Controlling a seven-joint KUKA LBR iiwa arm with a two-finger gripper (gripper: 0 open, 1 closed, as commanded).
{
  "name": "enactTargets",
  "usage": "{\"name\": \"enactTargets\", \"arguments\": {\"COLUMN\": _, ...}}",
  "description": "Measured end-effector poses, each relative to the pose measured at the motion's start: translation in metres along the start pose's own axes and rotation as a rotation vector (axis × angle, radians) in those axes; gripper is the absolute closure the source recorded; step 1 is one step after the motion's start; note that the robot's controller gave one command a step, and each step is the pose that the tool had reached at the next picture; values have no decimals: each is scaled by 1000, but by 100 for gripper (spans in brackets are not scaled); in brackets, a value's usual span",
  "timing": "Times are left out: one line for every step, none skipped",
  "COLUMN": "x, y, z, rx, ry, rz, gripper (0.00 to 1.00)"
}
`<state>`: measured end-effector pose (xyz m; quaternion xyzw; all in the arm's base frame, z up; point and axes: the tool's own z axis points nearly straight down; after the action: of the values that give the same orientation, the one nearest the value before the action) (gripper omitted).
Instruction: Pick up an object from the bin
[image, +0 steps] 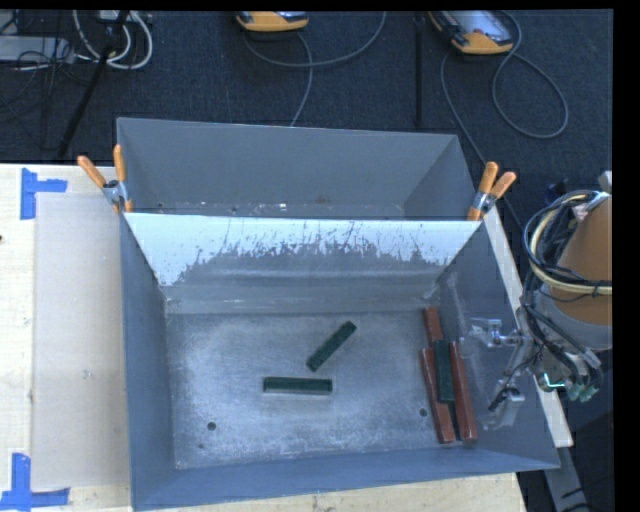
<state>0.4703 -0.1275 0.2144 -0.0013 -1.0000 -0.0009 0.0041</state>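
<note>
At right of frame, above the grey bin's (300, 190) sloping wall, the tool (497, 365) hangs just beside the reddish-brown sticks (432, 370). I cannot tell how wide it stands. It seems to be approaching and holds nothing. The next move calls for lowering squarely over one stick, clear of the wall.

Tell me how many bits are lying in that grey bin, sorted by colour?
Dark green bars: 3, one tilted mid-floor, one flat below it, one among the sticks by the right wall
Reddish-brown sticks: 3, along the right wall
Total: 6
</note>
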Motion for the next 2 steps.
{"name": "enactTargets", "arguments": {"x": -14, "y": -23, "z": 144, "rx": -4, "ry": -11, "rz": -598, "gripper": 0}}
{"name": "enactTargets", "arguments": {"x": -30, "y": -10, "z": 144, "rx": -26, "ry": -8, "rz": -911, "gripper": 0}}
